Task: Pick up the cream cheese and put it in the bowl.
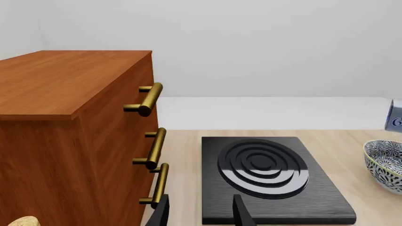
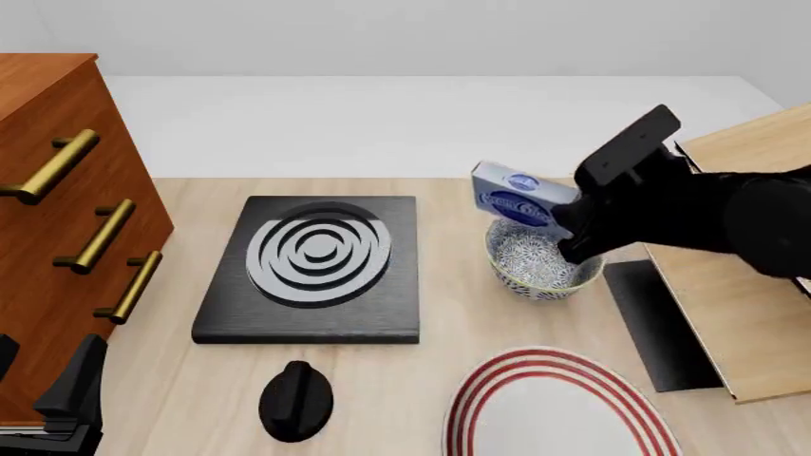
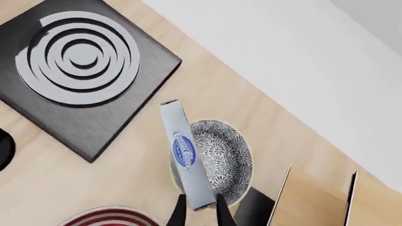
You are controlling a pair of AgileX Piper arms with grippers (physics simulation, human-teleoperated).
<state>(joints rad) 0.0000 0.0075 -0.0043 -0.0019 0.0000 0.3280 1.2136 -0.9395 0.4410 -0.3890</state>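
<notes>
the cream cheese (image 2: pixel 518 197) is a small stiff box, light by the look of it, hanging just above the bowl's (image 2: pixel 542 260) far rim, pinched by one narrow end. its smooth sides could slip, so that end grip suits it. the right gripper (image 3: pixel 197 207) is closed on it, arm reaching in from the right. the left gripper (image 1: pixel 199 213) sits parted and empty near the cabinet (image 2: pixel 51 190).

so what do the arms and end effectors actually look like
Both are matte black with no markings or cables visible. The right arm is bulky and rounded, with a flat rectangular block on top; the right end effector has two thin, dark, flat fingers. The left end effector shows the same slim black fingers.
</notes>
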